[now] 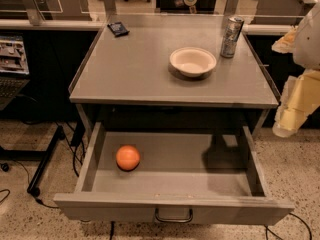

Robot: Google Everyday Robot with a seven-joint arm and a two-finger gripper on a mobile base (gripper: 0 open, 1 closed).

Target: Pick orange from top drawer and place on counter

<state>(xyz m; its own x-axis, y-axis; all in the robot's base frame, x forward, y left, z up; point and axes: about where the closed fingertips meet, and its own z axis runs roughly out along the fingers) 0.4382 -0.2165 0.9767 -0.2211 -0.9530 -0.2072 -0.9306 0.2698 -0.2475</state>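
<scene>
Speckled stone flooring (300, 184) is seen around a grey metal cabinet, and a railing with clear panels runs behind it. The counter (135, 69) forms the flat top of the cabinet. On it, a white bowl (193, 61) is set towards the right, upright and with nothing seen inside. A silver drink can (231, 36) stands upright just behind and to the right of the bowl, near it but apart. A small dark packet (118, 28) lies flat at the far left corner, well apart from both.

Below the counter, the top drawer (200, 161) is pulled fully out, and a metal loop handle (173, 217) is fixed at the middle of its front panel. The orange (128, 157) rests on the drawer floor in the left half, near the left wall but not touching it.

The pincer (286, 126) is held at the right edge of the view, beside the cabinet and level with the counter's front edge, well apart from the orange. It is spread wide open, and nothing is seen gripped by it.
</scene>
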